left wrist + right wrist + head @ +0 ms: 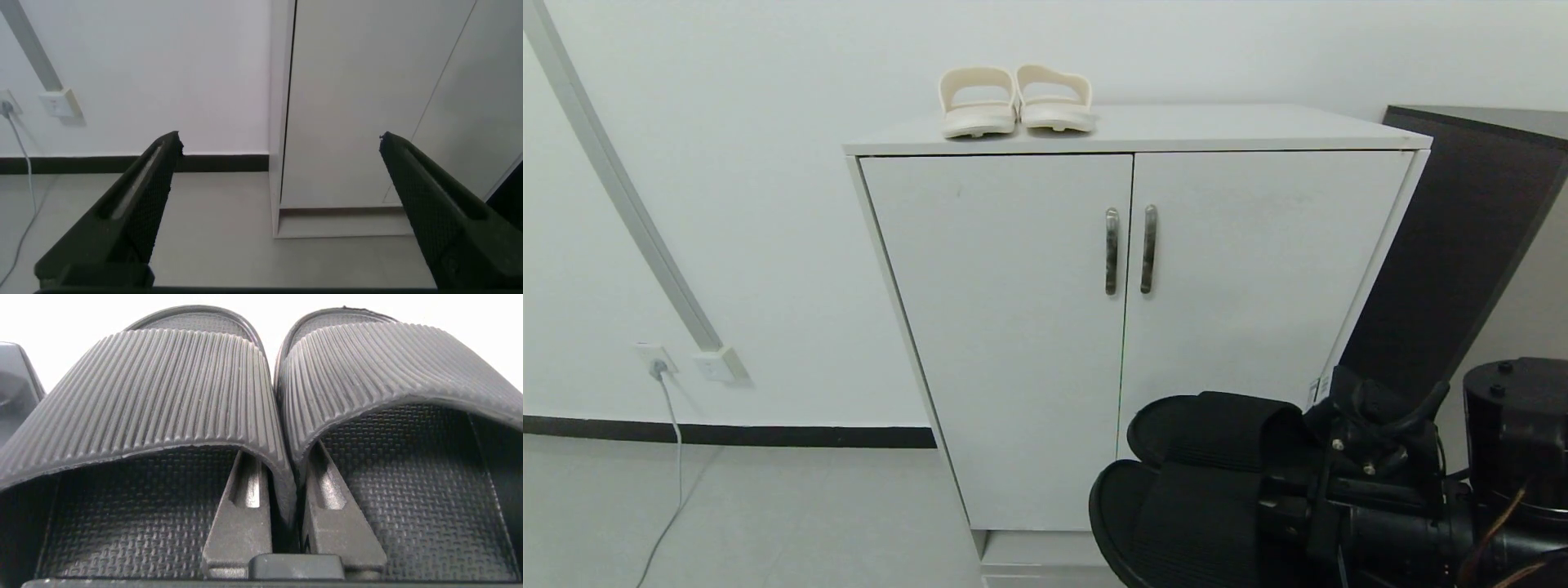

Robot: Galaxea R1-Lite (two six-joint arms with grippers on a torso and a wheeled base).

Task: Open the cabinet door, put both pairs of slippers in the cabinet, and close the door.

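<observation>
Right wrist view: right fingers (239, 523) pinch 2 black slippers (163, 384); left fingers (135, 204) spread.

Plain indoor room, home-like: white cabinet (1013, 327) against bare wall (727, 163), cream slippers (1015, 102) atop, wall socket (654, 358), grey floor (809, 514).

Cabinet (1013, 327): white panels, smooth, matt.
Handles (1112, 251): polished metal, glossy.
Cream slippers (1015, 102): smooth, matt rubbery plastic.
Black slippers (1201, 482): matt rubber; straps (163, 392) finely ribbed, footbeds (122, 514) rough, diamond-patterned.
Floor (768, 523): smooth, slight sheen.
</observation>
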